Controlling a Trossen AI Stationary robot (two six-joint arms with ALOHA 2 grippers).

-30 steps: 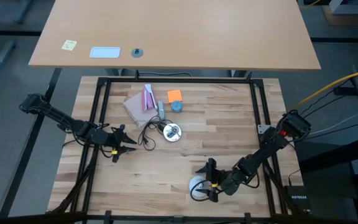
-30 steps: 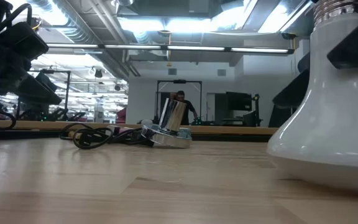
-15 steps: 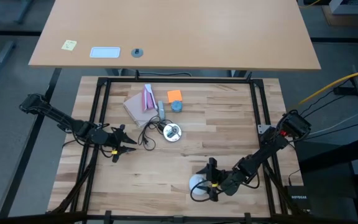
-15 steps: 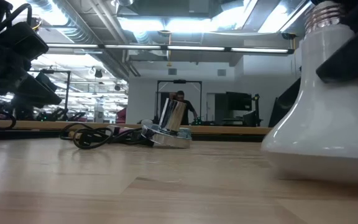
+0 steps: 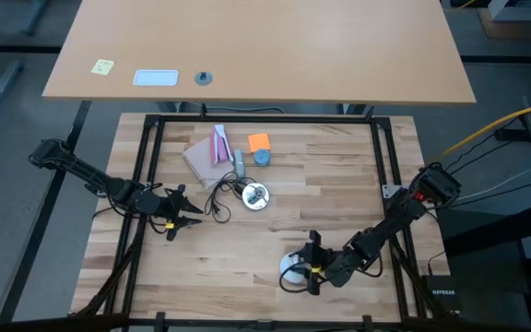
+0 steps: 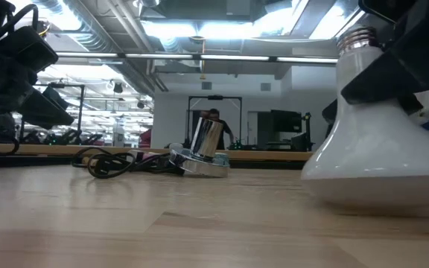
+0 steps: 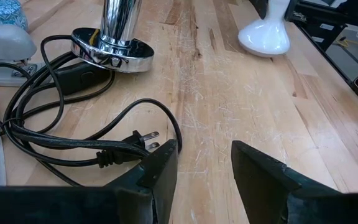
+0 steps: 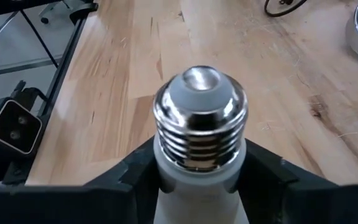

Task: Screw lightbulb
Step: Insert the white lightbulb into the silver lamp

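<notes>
Your frosted white lightbulb [image 6: 382, 160] stands globe-down on the counter [image 5: 247, 249] near its front edge, silver screw base pointing up.

A pale wooden desk [image 5: 265, 51] stands beyond the butcher-block worktable [image 5: 265, 240]; bright ceiling strip lights [image 6: 199, 30] overhead.

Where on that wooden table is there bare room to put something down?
Bare wood lies between the socket and the lightbulb, and across the table's right half. It is crowded around the socket's black cord, the pink papers and the orange note.
</notes>
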